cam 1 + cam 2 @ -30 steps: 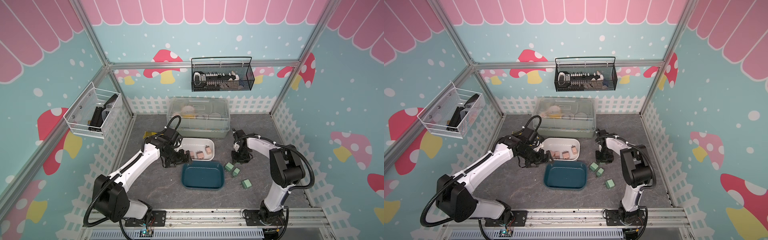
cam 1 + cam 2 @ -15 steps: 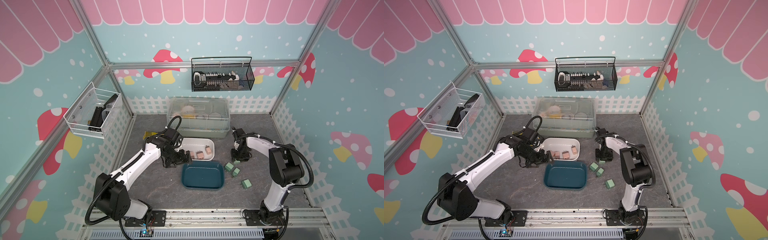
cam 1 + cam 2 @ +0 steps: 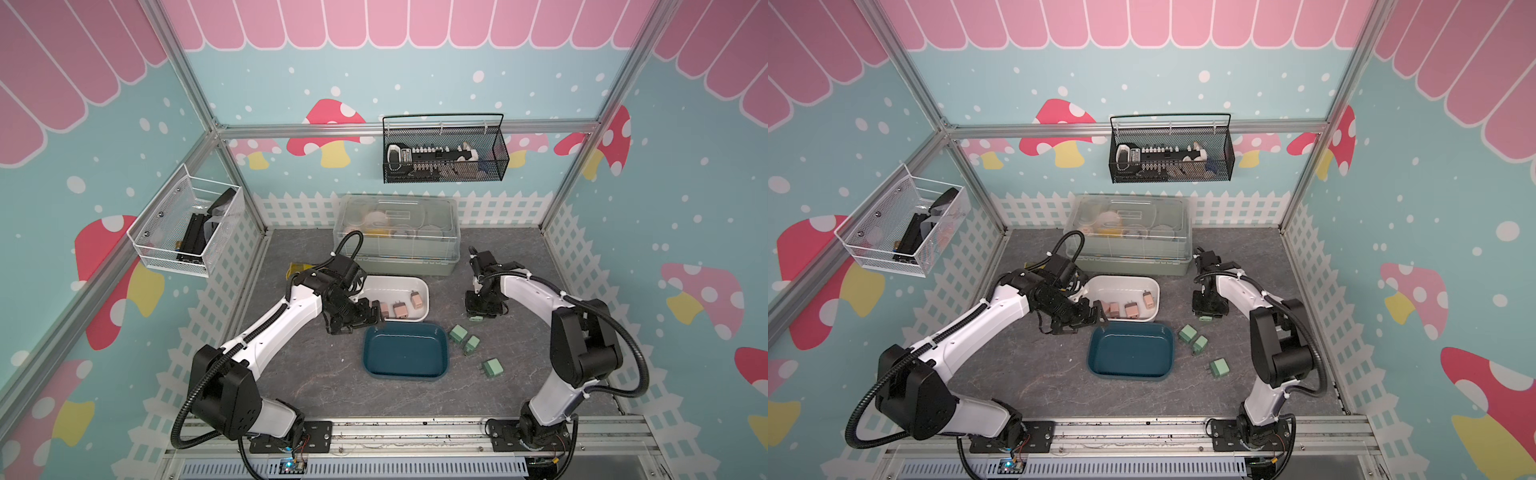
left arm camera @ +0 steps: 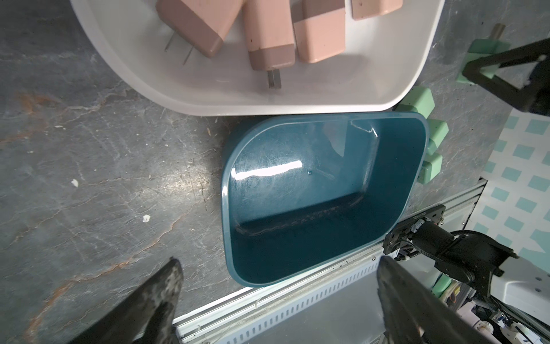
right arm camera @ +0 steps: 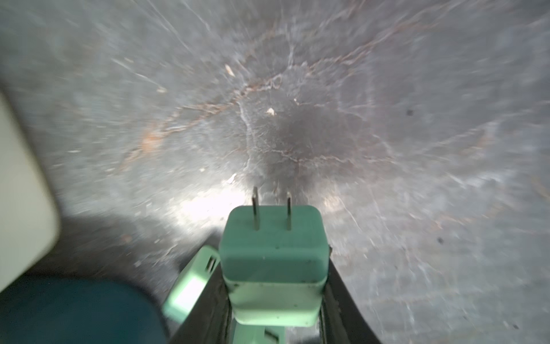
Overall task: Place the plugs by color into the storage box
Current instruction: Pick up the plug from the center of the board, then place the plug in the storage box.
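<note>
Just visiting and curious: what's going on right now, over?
Left gripper open, empty. Right gripper shut on mint green plug. Teal tub empty; three green plugs loose beside it. Nothing blocking.

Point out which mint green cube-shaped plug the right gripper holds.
The mint green plug clamped in the right gripper; the other three green plugs lie loose on the grey table beside the dark teal plastic tub.

The shallow white plastic tub (image 3: pixel 423 290) holds pale pinkish-tan cube plugs (image 3: pixel 401 309) with darker brown ends. The neighbouring shallow plastic tub (image 3: pixel 405 353) is dark teal-blue. The grey desk (image 3: pixel 316 382), marbled with rusty-brown veins, carries mint-green cube plugs (image 3: pixel 458 333).
</note>
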